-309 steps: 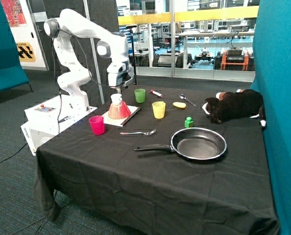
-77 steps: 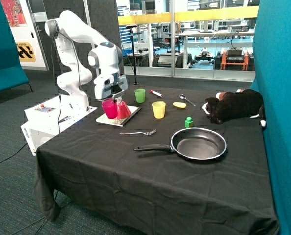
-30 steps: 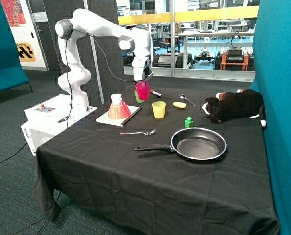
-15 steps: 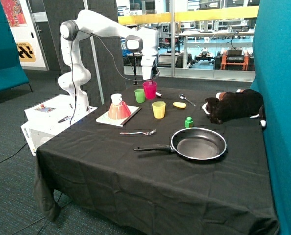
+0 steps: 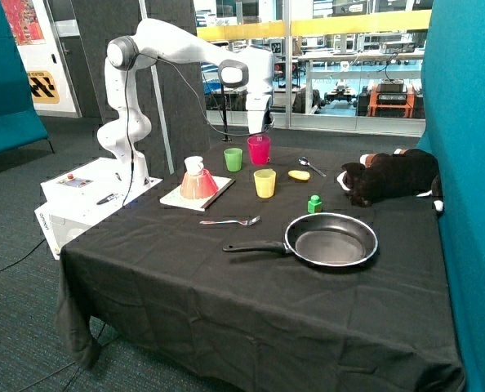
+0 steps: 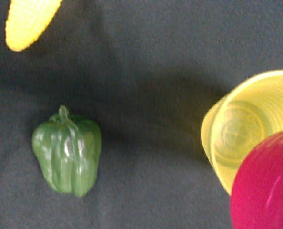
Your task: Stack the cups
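My gripper is shut on the magenta-pink cup and holds it upright in the air, just behind and above the yellow cup. The green cup stands on the black cloth beside them, toward the robot base. In the wrist view the yellow cup is seen from above, open and empty, with the magenta-pink cup overlapping its rim at one side.
A salmon cone with a white top sits on a white board. A fork, a black pan, a toy green pepper, a yellow corn piece, a spoon, a marker and a plush animal lie around.
The gripper picked the magenta-pink cup up from near the board and carried it over the green cup to just behind the yellow cup. The other cups have not moved.
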`<state>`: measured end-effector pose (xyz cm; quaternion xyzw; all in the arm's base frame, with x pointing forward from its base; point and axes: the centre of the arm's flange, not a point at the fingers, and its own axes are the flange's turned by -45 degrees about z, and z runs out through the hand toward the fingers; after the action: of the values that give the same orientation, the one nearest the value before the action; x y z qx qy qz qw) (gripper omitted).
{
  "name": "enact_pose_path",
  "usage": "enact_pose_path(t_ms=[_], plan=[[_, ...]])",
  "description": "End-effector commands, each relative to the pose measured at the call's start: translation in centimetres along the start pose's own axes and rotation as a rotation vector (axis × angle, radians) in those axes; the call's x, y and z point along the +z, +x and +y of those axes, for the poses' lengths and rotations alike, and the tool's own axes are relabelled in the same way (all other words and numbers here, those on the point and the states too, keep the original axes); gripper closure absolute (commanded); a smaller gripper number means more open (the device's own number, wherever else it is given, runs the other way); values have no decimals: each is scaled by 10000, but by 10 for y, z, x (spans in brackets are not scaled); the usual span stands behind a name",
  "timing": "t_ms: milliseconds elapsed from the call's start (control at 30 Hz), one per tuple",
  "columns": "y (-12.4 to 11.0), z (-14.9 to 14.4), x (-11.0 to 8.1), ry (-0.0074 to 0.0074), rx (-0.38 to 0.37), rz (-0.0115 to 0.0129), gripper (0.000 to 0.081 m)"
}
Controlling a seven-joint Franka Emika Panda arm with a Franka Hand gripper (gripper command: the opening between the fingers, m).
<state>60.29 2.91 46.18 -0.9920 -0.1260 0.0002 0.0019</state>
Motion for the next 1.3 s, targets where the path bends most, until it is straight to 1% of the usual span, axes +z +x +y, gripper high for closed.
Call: enact_pose_path(t_ms=[0, 200, 400, 600, 1033, 1267], plan=[[22, -5, 7, -37, -158, -2, 808], [24, -5, 12, -37, -120, -2, 808], [20, -2, 20, -37, -77, -2, 808], [16, 5, 26, -37, 34, -1, 808], [14, 19, 34, -37, 197, -1, 808], [12, 19, 41, -37, 157, -1, 808]])
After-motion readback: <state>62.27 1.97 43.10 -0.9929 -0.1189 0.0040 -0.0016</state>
